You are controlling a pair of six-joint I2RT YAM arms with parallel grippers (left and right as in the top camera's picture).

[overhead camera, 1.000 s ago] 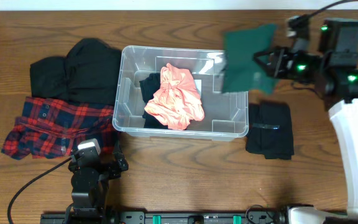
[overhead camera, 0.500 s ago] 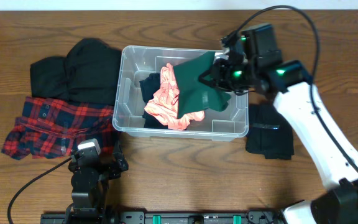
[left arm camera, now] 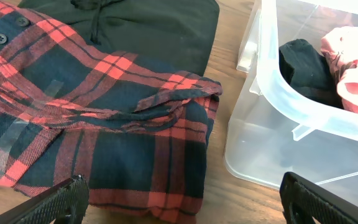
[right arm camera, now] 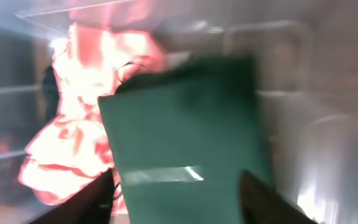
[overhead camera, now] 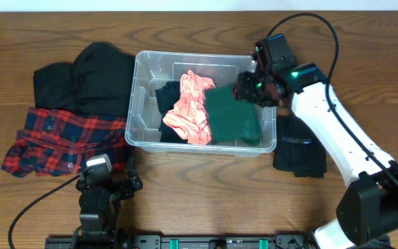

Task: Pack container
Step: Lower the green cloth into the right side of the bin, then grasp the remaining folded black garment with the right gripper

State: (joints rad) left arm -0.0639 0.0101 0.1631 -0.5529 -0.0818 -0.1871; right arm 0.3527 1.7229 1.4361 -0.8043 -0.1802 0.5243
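The clear plastic container (overhead camera: 133, 104) stands at the table's middle. In it lie a black garment (overhead camera: 168, 93), a crumpled pink garment (overhead camera: 188, 107) and a folded green cloth (overhead camera: 232, 119) at its right end. My right gripper (overhead camera: 247, 88) hangs over the bin's right end, just above the green cloth (right arm camera: 185, 137), open, with fingers spread to either side of it; this view is blurred. My left gripper (overhead camera: 109, 178) rests near the front edge, wide open and empty (left arm camera: 182, 205), facing the plaid shirt (left arm camera: 104, 124) and the container's left wall (left arm camera: 291, 93).
A black hoodie (overhead camera: 88, 76) and a red plaid shirt (overhead camera: 61, 138) lie left of the container. A dark folded garment (overhead camera: 300, 144) lies to its right, under the right arm. A cable arcs above the right arm.
The right arm swung left with the green cloth from beside the bin to over it, then opened. The cloth now lies flat inside the container. The left arm has not moved.
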